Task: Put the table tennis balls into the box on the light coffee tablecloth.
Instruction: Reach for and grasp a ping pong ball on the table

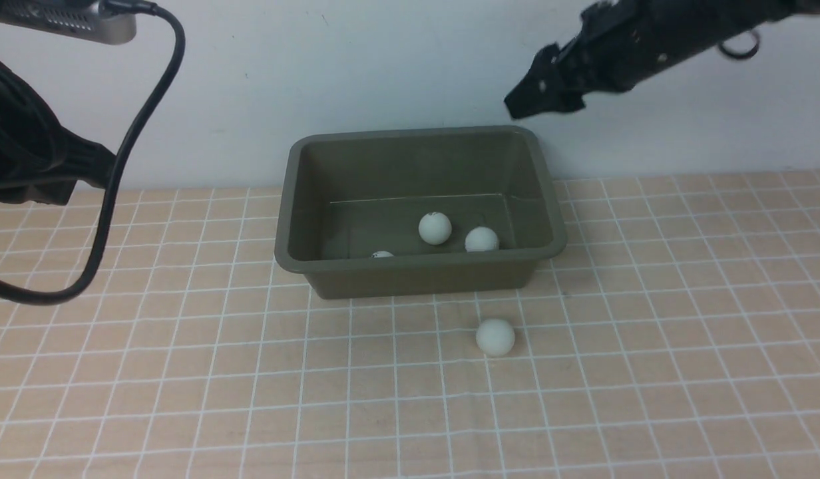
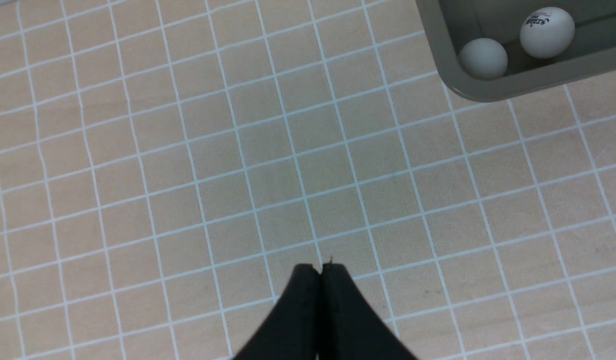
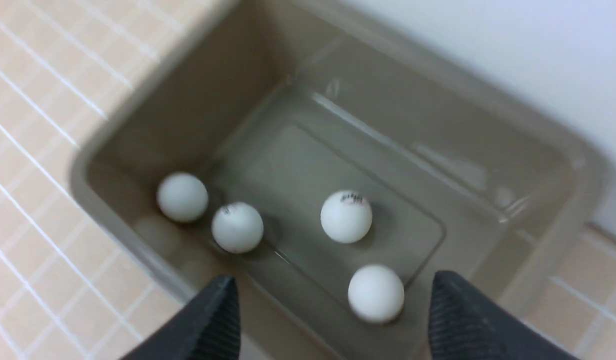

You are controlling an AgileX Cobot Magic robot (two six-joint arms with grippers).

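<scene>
The olive-green box (image 1: 287, 199) stands on the light coffee tablecloth (image 1: 184, 372) by the back wall. The right wrist view shows several white table tennis balls inside it, among them one with a logo (image 3: 346, 216) and one near the wall (image 3: 375, 293). One more ball (image 1: 495, 336) lies on the cloth just in front of the box. My right gripper (image 3: 333, 277) is open and empty, high above the box's far right corner (image 1: 520, 106). My left gripper (image 2: 320, 270) is shut and empty over bare cloth left of the box.
My left arm (image 1: 24, 159) and a black cable (image 1: 117, 173) hang at the left edge of the front view. A white wall (image 1: 410, 66) rises right behind the box. The left wrist view shows a box corner (image 2: 450, 82) with two balls inside.
</scene>
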